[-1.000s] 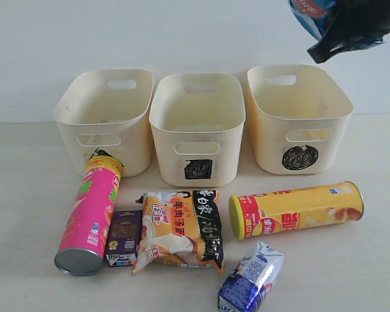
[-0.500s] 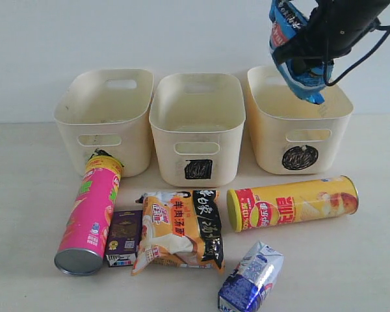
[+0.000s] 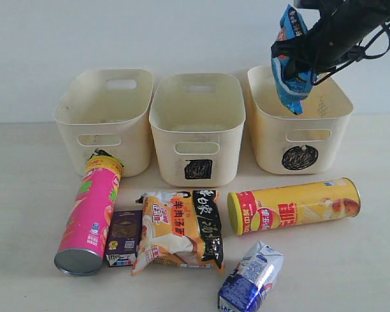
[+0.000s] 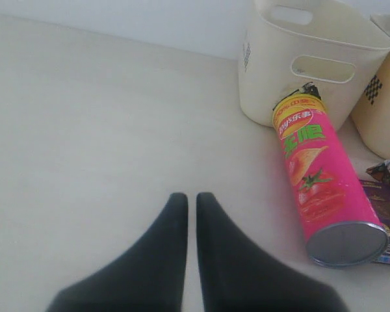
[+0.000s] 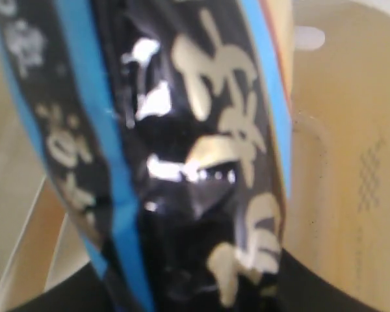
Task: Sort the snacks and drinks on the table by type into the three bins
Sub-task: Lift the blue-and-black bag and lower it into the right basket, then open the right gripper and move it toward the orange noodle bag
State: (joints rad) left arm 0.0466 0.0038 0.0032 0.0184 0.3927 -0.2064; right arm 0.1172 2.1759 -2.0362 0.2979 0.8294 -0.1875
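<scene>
Exterior view gives us, nearest on the pale desk (image 3: pixel 26 195), the blue-and-white soft pack (image 3: pixel 250 278), lying on its side with print too small for us to read. Just behind it a row lies flat: the pink tube (image 3: pixel 91 212) with its metal end toward us, the dark purple carton (image 3: pixel 124 237) touching its side, then the orange-black packet (image 3: pixel 179 229) with large white Chinese characters down its black band, overlapping the carton's edge. To the right lies the yellow tube (image 3: pixel 294 205), with Chinese writing on a red label. From the left wrist view we see the left fingers (image 4: pixel 169 234) pressed together with nothing between them, over bare desk beside the pink tube, whose yellow-and-red logo and green characters face up. Farther back stand three cream bins in a row: the left bin (image 3: pixel 71 140), its black mark mostly hidden behind the pink tube's top, the square bin (image 3: pixel 198 130) and the circle bin (image 3: pixel 273 146); we see only pale inner walls. Farthest, the right fingers (image 3: pixel 315 49) are clamped on the blue-black packet (image 3: pixel 289 62), which hangs upright over the circle bin, its lower tip at about rim level; gold Chinese characters show on it in the right wrist view.
</scene>
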